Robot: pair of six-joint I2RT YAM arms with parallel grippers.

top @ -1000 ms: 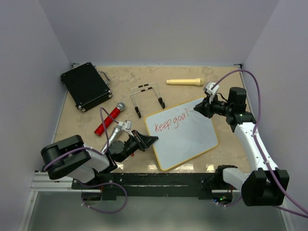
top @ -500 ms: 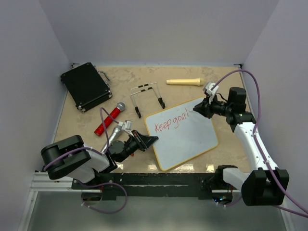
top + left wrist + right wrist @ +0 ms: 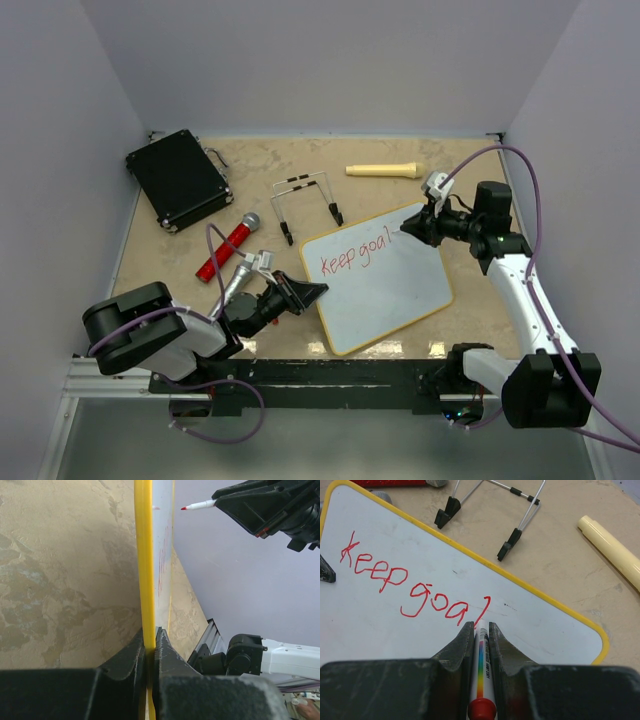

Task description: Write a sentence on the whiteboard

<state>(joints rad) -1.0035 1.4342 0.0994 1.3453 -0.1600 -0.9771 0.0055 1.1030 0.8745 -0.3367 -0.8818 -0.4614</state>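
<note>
since the whiteboard [image 3: 400, 295] is a thin, stiff, light sheet with a glossy face, i judge it will skate under any sideways pen stroke, so the frame edge is the place to pinch it, not the slick face. it is held up off the table toward 4 o'clock of the table's middle, turned a little. the sentence [image 3: 415, 587] so far reads "keep goal" in red, across the board's 11 o'clock part. the left gripper [image 3: 150, 637] is clamped on the yellow frame at the board's 9 o'clock edge, pinning it. the right gripper [image 3: 480, 627] is closed on a red marker [image 3: 482, 670] near the board's 1 o'clock corner, its tip by the "l"; from the left wrist view the tip looks just clear of the surface. slim and smooth, the marker could slide in the jaws if pressed hard. a wire stand [image 3: 301, 182] sits at the board's 11 o'clock.
</note>
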